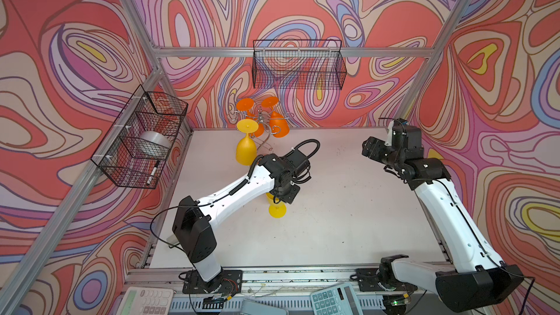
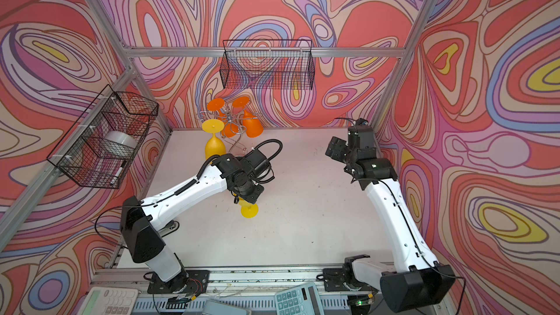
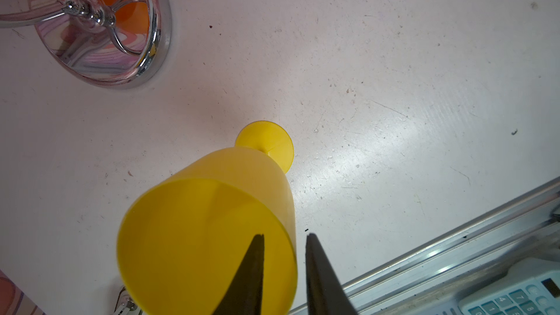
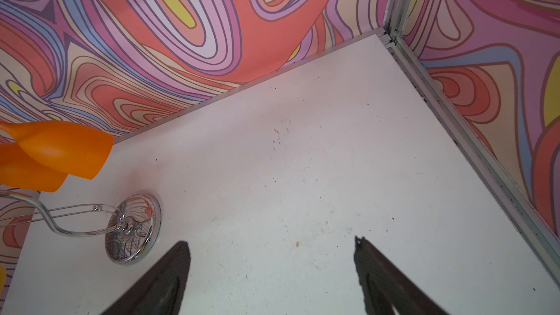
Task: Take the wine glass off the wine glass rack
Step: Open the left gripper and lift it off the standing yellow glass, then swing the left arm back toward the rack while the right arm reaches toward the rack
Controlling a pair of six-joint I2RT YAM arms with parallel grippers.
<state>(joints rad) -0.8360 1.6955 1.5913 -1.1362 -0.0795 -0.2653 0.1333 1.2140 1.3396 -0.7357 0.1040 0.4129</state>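
As far as can be seen, got the left gripper [image 3: 284,235] parted a crack across the rim of the yellow wine glass [image 3: 194,237] — one finger [image 3: 251,268] inside, one outside — and the right gripper [image 4: 271,241] spread wide, holding nothing. Spotted tape roll [image 1: 153,143] plus marker [image 1: 152,172] in the side basket [image 1: 124,168]. Stands upright on the table [image 1: 333,207], off the chrome wine glass rack [image 1: 261,115].

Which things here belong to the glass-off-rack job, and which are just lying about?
Job: wine glass rack; yellow wine glass standing off it; hanging yellow glass; hanging orange glasses; left gripper.
Lying about: wire baskets; silver roll; marker; calculators.
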